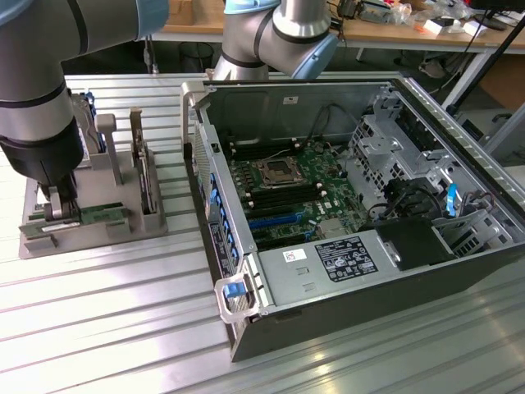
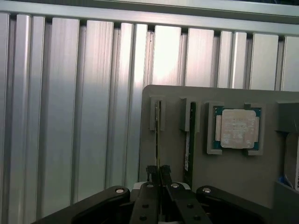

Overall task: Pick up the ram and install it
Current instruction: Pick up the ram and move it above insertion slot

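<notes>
The ram (image 2: 157, 140), edge-on in the wrist view, stands pinched between the jaws.

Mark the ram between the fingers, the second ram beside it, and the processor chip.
gripped ram (image 2: 158, 135): wrist view, on its thin edge facing the camera.
second ram (image 2: 191, 140): wrist view, on its green edge.
processor chip (image 2: 238, 128): wrist view, middle of its metal lid.

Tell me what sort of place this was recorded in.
Probably a robotics lab or workshop for computer assembly: an open computer case sits on a slatted aluminium table, a grey parts holder carries the ram and a processor, and cluttered wooden benches stand behind.
</notes>
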Controlling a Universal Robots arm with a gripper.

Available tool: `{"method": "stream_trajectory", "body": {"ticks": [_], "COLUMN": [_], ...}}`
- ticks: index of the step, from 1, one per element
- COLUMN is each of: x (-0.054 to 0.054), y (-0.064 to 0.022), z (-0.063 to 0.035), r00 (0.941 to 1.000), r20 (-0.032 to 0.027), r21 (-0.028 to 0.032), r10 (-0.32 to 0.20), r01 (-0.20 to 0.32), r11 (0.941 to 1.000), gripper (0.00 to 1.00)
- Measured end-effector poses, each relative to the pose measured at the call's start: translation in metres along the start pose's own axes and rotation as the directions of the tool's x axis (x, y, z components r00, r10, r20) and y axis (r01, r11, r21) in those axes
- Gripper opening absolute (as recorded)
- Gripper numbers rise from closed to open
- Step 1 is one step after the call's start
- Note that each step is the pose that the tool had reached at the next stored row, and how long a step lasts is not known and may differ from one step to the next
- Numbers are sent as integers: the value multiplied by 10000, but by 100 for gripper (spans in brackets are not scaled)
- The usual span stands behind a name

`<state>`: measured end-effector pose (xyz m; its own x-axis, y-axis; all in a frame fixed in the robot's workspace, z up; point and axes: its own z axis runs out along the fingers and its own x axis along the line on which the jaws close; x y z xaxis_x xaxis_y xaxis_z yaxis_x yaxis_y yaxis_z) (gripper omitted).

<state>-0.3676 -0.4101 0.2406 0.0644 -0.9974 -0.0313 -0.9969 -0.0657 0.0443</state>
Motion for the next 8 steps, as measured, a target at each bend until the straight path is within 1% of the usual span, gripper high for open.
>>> {"method": "stream_trajectory", "body": {"ticks": [6, 8], "x": [-2, -3], "y": [3, 4], "z": [-67, -103], "r00": [10000, 10000], "r20": [0, 0], "r21": [0, 0], "r10": [-1, -1], "r01": [1, 1], "r11": [10000, 10000], "gripper": [12, 12]}}
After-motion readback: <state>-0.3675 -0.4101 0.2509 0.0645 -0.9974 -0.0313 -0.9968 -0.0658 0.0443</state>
